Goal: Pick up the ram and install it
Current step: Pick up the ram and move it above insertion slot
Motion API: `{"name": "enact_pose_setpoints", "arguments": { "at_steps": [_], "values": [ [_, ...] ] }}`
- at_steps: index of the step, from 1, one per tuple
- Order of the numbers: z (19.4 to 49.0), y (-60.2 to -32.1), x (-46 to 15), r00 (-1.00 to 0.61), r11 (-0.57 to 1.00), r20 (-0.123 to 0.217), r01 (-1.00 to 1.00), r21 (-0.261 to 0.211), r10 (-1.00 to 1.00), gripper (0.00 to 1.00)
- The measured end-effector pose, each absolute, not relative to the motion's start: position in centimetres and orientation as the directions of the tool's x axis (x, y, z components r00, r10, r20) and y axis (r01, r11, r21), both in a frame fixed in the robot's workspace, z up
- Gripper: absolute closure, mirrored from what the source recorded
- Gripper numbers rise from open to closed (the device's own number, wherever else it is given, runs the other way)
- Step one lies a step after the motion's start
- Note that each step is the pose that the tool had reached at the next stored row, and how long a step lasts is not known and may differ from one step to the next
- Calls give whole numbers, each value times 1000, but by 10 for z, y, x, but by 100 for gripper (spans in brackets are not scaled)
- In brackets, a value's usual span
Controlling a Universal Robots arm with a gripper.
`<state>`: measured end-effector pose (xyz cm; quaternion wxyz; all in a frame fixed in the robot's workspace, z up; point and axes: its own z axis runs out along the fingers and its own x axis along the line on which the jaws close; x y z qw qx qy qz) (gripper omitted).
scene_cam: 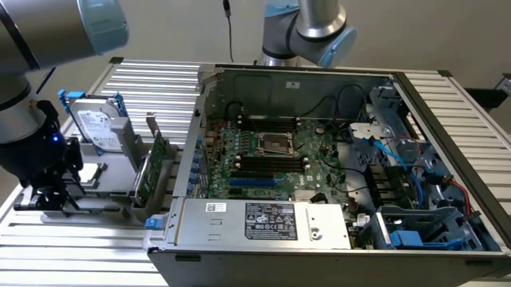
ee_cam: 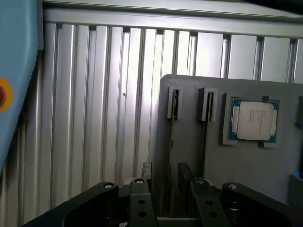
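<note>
**Open pincer astride a thin edge in the parts holder**

The gripper [ee_cam: 165, 168] has its jaws part open and holds nothing. They straddle a dark, thin line standing in the grey holder [ee_cam: 187, 142]. This is probably the ram [ee_cam: 171, 137] seen edge-on, though I cannot be sure.

I judge the ram light, stiff and fragile. It is best clamped gently across its flat faces, near mid-length.

The wrist view shows the holder's slotted posts and a processor [ee_cam: 254, 120] beside them. The exterior view shows the open computer case [scene_cam: 303, 81], its black memory slots [scene_cam: 271, 160] and a broad green card [scene_cam: 152, 170].

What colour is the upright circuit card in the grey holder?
The upright circuit card is green; clearest in the exterior view.
</note>
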<state>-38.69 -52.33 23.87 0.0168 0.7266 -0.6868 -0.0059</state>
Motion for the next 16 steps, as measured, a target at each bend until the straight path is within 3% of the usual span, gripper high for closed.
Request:
{"name": "enact_pose_setpoints", "arguments": {
  "at_steps": [16],
  "values": [
    [212,-521,-383,91,-91,2,-995,31,-996,64]
  ]
}}
